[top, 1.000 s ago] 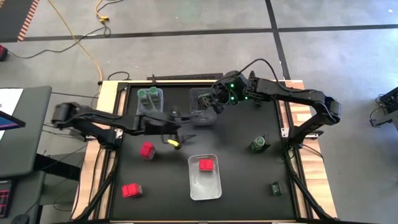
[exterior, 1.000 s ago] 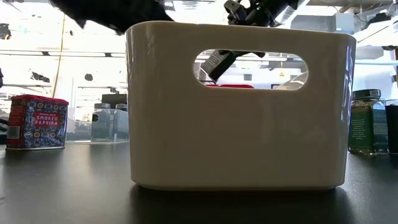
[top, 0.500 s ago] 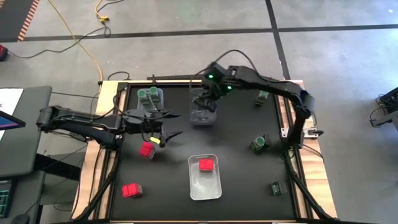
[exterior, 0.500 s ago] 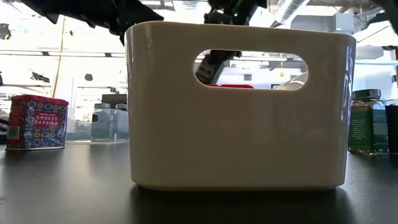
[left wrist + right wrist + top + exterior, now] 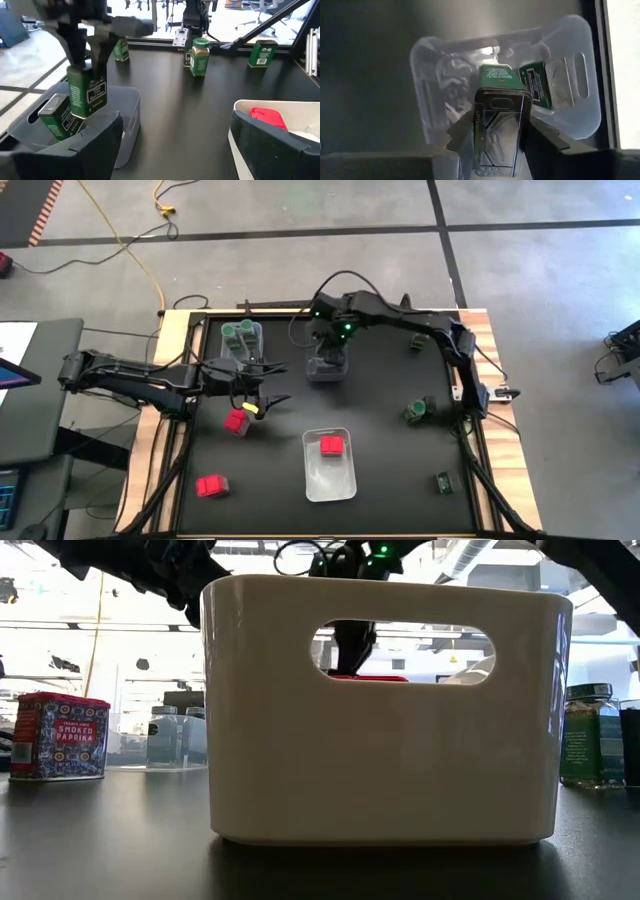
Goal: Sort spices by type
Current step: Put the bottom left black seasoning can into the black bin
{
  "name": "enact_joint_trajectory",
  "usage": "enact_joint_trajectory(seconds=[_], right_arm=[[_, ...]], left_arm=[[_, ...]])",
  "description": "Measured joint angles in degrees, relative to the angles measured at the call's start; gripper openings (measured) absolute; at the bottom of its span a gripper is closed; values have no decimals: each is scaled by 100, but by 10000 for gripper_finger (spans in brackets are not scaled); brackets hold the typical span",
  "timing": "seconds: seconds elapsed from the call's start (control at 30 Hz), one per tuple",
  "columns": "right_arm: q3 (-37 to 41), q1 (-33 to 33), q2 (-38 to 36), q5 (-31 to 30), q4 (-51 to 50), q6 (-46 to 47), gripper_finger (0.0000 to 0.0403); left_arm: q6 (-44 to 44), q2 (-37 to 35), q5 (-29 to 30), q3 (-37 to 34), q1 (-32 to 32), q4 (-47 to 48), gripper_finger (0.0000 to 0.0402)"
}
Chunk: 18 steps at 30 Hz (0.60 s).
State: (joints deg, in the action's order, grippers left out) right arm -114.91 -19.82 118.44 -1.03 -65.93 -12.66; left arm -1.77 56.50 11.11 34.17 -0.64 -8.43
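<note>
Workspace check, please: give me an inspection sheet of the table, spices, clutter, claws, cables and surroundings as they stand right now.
Surface: black table top, wooden edges.
Job's things: two green-lidded jars in far-left bin; one red packet in near bin; two red packets loose on the left; one green tin lying in centre bin; green containers loose on the right.
Clutter: nothing seen.
Claws: right claw shut on green tin above the centre bin; left claw open, beside a loose red packet.
Cables: yellow cable on the floor; black cable along the right arm.
Surroundings: grey floor with dark lines; desk at left.
</note>
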Motion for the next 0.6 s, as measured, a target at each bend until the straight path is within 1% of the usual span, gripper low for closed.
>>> enact_joint_trajectory(seconds=[0.3, 0.4, 0.6], right_arm=[[4, 70, 301, -66, 36, -710, 162], [-9, 70, 356, -75, 290, -991, 162], [4, 29, 725, -132, 168, -1406, 162]], left_arm=[[-1, 1, 0, 4, 2, -2, 352], [29, 1, 0, 4, 2, -2, 352], [84, 1, 0, 4, 2, 6, 352]])
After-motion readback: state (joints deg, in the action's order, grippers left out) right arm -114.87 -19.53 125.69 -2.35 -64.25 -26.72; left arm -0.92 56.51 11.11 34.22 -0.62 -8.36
